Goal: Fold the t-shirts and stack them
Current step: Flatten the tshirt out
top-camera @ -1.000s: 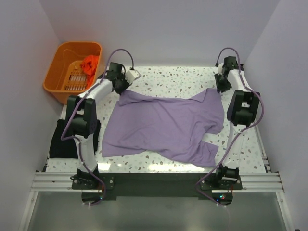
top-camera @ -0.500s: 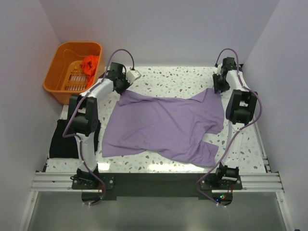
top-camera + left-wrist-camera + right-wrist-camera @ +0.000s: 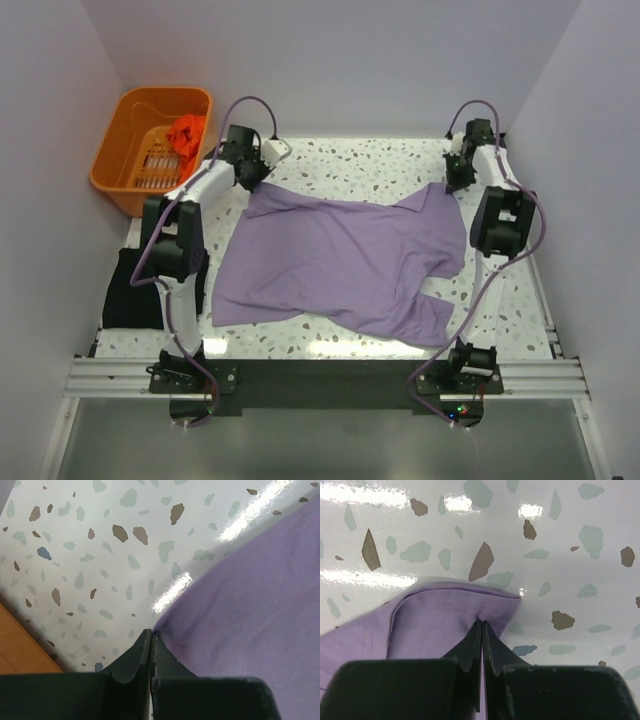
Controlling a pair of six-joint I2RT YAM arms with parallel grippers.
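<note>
My left end effector (image 3: 151,639) and right end effector (image 3: 482,630) each pinch shut on a far corner of the lilac-purple soft cloth t-shirt (image 3: 340,265) spread on the speckled counter (image 3: 370,165). Both bites look shallow, so uneven pulling could free one.

At the bottom, right end effector (image 3: 482,630), dark, jaws pressed together with no gap. Pinched at the tips: a corner of the lilac t-shirt (image 3: 430,617), with a stitched hem along its upper edge. Cloth spread to the left and down, lying on the bench (image 3: 570,545). White glossy surface with grey, brown and greenish specks, bright reflections at top left.
</note>
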